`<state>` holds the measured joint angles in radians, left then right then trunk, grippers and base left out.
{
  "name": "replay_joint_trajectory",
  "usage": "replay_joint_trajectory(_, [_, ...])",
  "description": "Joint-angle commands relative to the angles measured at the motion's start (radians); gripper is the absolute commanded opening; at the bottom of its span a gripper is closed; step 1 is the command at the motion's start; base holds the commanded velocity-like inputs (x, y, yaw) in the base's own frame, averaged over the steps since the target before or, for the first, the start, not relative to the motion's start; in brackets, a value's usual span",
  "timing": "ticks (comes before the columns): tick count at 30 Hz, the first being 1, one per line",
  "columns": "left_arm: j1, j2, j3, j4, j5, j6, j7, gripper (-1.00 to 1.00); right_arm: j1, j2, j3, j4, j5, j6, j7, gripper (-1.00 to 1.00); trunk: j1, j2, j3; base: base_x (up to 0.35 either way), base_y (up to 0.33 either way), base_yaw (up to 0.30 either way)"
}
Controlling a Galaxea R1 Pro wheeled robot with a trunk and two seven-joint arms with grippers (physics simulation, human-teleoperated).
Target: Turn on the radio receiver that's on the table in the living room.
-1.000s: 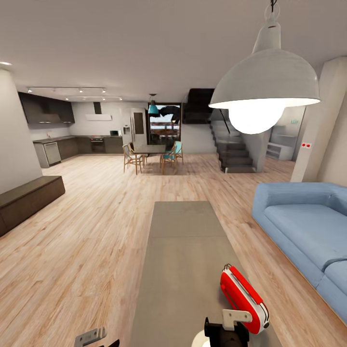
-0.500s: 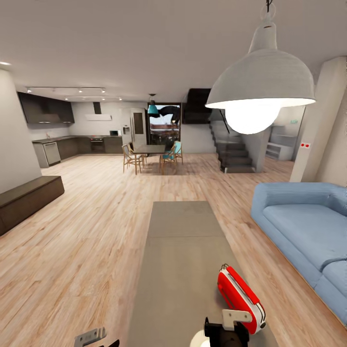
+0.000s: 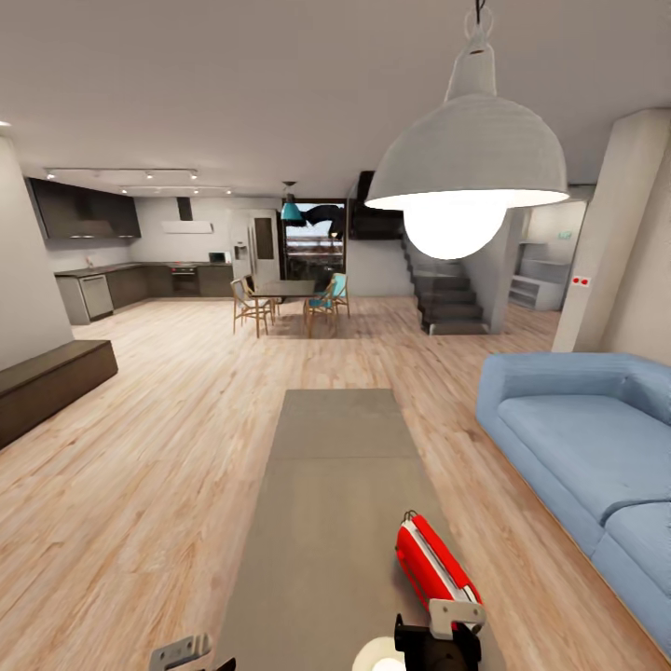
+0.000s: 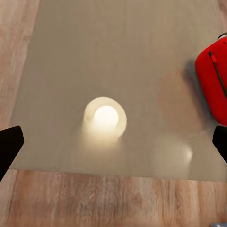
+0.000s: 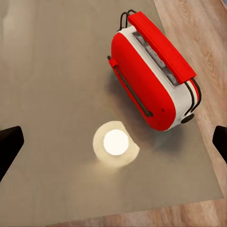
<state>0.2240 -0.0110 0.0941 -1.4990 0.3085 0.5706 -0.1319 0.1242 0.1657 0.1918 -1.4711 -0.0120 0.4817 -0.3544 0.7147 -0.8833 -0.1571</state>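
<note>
In the head view the right gripper (image 3: 438,643) covers the near end of the radio receiver (image 3: 431,562) and is itself cut by the lower edge; the left gripper (image 3: 186,652) barely enters; the receiver's dial cannot be made out.

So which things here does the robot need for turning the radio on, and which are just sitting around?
Needed for the job:
- radio receiver, lying on the table
- table, the grey slab it rests on
- right pincer, close by the radio

Just there:
- blue sofa
- pendant lamp
- dark bench
- dining chairs
- stairs
</note>
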Motion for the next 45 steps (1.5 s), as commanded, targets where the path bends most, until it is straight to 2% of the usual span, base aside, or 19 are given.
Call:
replay_joint_trajectory(1, [0.000,0.000,0.000,0.000,0.000,0.000,0.000,1.00,0.000,0.000,0.000,0.000,0.000,0.000,0.000,1.00,0.000,0.000,0.000,0.000,-0.025,0.000])
replay_joint_trajectory(24, [0.000,0.000,-0.001,0.000,0.000,0.000,0.000,1.00,0.000,0.000,0.000,0.000,0.000,0.000,0.000,1.00,0.000,0.000,0.000,0.002,-0.049,0.000])
replay_joint_trajectory(33, [0.000,0.001,0.001,-0.001,-0.002,-0.001,0.002,1.00,0.000,0.000,0.000,0.000,0.000,0.000,0.000,1.00,0.000,0.000,0.000,0.009,-0.177,0.000])
replay_joint_trajectory(45, [0.000,0.001,0.001,0.000,-0.002,0.000,0.002,1.00,0.000,0.000,0.000,0.000,0.000,0.000,0.000,1.00,0.000,0.000,0.000,0.001,-0.009,0.000])
